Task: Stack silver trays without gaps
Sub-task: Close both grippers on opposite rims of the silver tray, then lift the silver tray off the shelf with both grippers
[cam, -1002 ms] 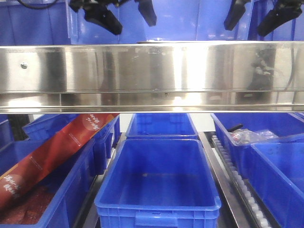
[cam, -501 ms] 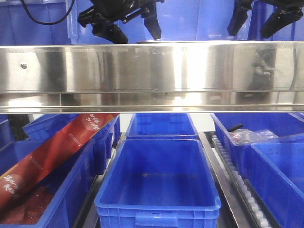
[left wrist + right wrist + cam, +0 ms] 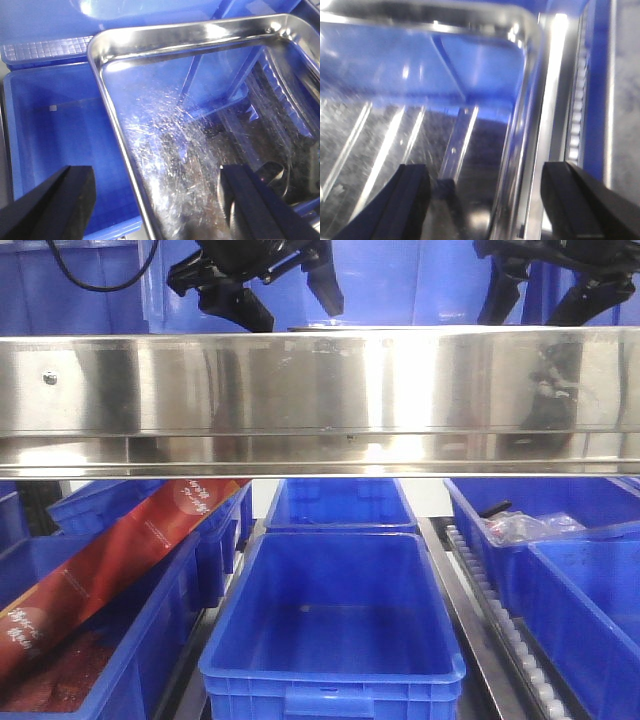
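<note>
The silver tray (image 3: 190, 125) lies above a blue crate (image 3: 55, 135). Its left rim runs across the crate's open inside and its far left corner reaches the crate's far wall. What bears the tray cannot be told, nor whether more than one tray lies there. Its floor is scratched and mirrors blue walls and ribbed shapes.

The left hand (image 3: 155, 210) is released. Its two dark fingers are spread wide to either side of the tray's left rim, one above the crate and one above the tray floor, and neither visibly touches metal. The right hand (image 3: 487, 205) is released likewise and straddles the tray's right rim. One of its fingers is above the tray floor and the other is outside the rim, near a roller track (image 3: 577, 100).

In the front view a long steel rail (image 3: 320, 400) hides the tray. Both hands show above it, with lower blue crates and a red carton (image 3: 120, 560) beneath it.
</note>
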You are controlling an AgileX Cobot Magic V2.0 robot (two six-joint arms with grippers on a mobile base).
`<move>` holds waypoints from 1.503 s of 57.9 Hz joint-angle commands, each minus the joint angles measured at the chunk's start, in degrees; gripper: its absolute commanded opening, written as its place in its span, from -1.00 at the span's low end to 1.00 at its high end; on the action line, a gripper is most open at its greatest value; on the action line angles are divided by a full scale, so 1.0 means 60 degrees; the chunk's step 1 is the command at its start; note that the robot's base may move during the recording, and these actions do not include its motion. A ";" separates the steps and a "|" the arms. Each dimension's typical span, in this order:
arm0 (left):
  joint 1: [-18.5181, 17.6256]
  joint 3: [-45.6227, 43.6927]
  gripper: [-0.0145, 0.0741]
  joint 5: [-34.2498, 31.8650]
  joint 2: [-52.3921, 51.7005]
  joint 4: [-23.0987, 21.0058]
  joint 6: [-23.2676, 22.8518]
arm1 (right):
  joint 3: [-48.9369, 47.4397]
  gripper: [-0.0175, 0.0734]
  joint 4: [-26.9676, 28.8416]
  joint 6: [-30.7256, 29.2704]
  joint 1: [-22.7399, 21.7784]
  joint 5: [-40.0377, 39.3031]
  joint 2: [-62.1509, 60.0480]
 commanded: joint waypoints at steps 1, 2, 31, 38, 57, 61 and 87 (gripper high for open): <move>-0.0063 -0.0073 0.26 -0.0160 -0.0033 -0.0066 -0.0011 | -0.0098 0.18 -0.0084 -0.0080 0.0015 -0.0045 -0.0026; -0.0063 -0.0073 0.26 -0.0160 -0.0033 -0.0066 -0.0011 | -0.0098 0.18 -0.0084 -0.0080 0.0015 -0.0045 -0.0026; -0.0063 -0.0073 0.25 -0.0093 0.0002 -0.0067 -0.0011 | -0.0098 -0.12 -0.0084 -0.0080 0.0015 0.0018 -0.0031; -0.0063 -0.0073 0.25 -0.0070 0.0149 -0.0266 -0.0011 | -0.0098 -0.12 -0.0084 -0.0080 0.0015 -0.0027 -0.0031; -0.0063 -0.0073 0.25 0.0200 0.0443 -0.0421 -0.0011 | -0.0098 -0.12 -0.0204 -0.0080 0.0015 -0.0002 -0.0031; -0.0063 -0.0073 0.25 0.0200 0.0443 -0.0421 -0.0011 | -0.0098 -0.12 -0.0238 -0.0080 0.0015 0.0023 -0.0031; -0.0063 -0.0073 0.25 0.0200 0.0428 -0.0453 -0.0011 | -0.0098 -0.12 -0.0389 -0.0080 0.0015 0.0032 -0.0031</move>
